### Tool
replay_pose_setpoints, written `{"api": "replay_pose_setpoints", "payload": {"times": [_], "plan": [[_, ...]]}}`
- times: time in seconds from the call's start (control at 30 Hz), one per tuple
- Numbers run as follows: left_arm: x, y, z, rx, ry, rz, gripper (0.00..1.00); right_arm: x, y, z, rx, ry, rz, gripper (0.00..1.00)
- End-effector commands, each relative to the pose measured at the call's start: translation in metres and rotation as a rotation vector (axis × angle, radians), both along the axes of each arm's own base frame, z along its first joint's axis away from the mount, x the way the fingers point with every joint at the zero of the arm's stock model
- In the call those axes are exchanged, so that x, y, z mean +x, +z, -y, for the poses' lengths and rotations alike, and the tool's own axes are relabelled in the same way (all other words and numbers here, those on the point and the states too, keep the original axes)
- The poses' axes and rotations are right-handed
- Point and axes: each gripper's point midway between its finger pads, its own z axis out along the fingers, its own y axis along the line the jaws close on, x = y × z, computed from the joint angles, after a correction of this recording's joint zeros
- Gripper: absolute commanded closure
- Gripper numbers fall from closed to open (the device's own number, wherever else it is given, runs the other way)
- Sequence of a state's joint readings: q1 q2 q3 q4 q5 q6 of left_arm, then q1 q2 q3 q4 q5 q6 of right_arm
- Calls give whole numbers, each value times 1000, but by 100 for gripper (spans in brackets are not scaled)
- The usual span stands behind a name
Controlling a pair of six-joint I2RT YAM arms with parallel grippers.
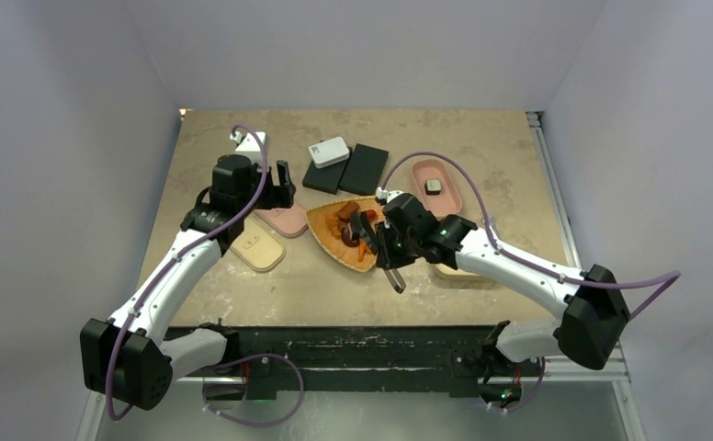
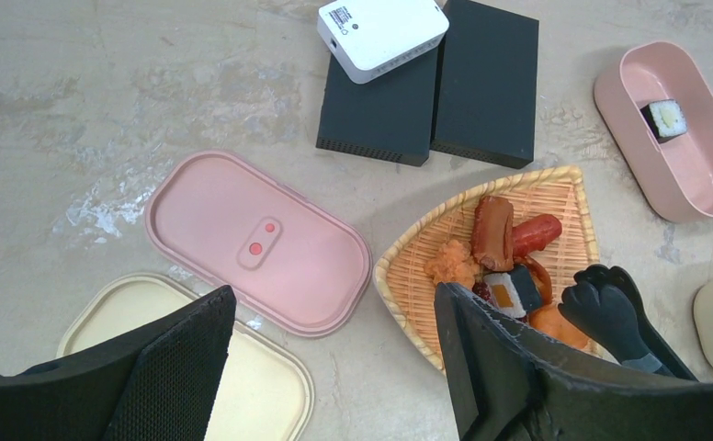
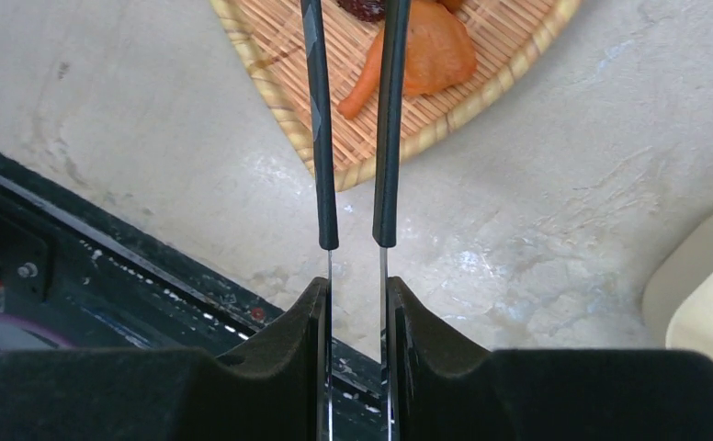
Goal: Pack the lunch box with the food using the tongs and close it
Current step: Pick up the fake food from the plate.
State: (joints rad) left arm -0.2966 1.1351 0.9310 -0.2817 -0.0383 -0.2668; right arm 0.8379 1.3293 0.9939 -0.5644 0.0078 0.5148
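Note:
The food point(image 2: 495, 230), sausages, orange pieces and a dark roll with white, lies in an orange wicker tray point(image 2: 417, 234). One roll point(image 2: 665, 119) sits in the open pink lunch box point(image 2: 702, 179), far right of the tray. Its pink lid point(image 2: 256, 243) lies flat left of the tray. My right gripper point(image 3: 355, 294) is shut on the tongs point(image 3: 321, 138); their two arms run nearly parallel, and their black ends point(image 2: 610, 312) hover over the food. In the top view the tongs point(image 1: 395, 277) slant across the tray's near corner. My left gripper point(image 2: 334, 312) hangs open and empty above the far side of the pink lid.
A cream lid point(image 2: 151, 340) lies near the pink lid. A cream box point(image 3: 702, 294) sits under my right arm. Two black boxes point(image 1: 348, 170) with a white device point(image 1: 329, 152) on them stand behind the tray. The table's near edge point(image 3: 105, 239) is close below the tongs' handle.

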Motion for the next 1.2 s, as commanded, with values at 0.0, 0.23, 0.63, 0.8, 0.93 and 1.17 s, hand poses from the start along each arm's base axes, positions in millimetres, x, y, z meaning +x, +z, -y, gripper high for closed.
{"api": "replay_pose_setpoints", "payload": {"times": [0.0,0.23,0.63,0.8,0.93,1.17], "plan": [[1,1,-3,17,-1,15,21,0,7,3,-83,-29,16,74],[-2,4,-4,14,-5,24,21,-1,-5,-5,-160,-11,9,74],[-4,5,-3,10,-12,27,21,4,-6,-11,-217,-12,30,74],[-4,4,-1,5,-19,23,21,6,-11,-12,-255,-15,34,74],[-4,4,-1,4,-21,22,21,7,-13,-12,-276,-45,32,61],[-4,4,0,3,-24,21,21,9,-19,-18,-297,-37,41,59]]}}
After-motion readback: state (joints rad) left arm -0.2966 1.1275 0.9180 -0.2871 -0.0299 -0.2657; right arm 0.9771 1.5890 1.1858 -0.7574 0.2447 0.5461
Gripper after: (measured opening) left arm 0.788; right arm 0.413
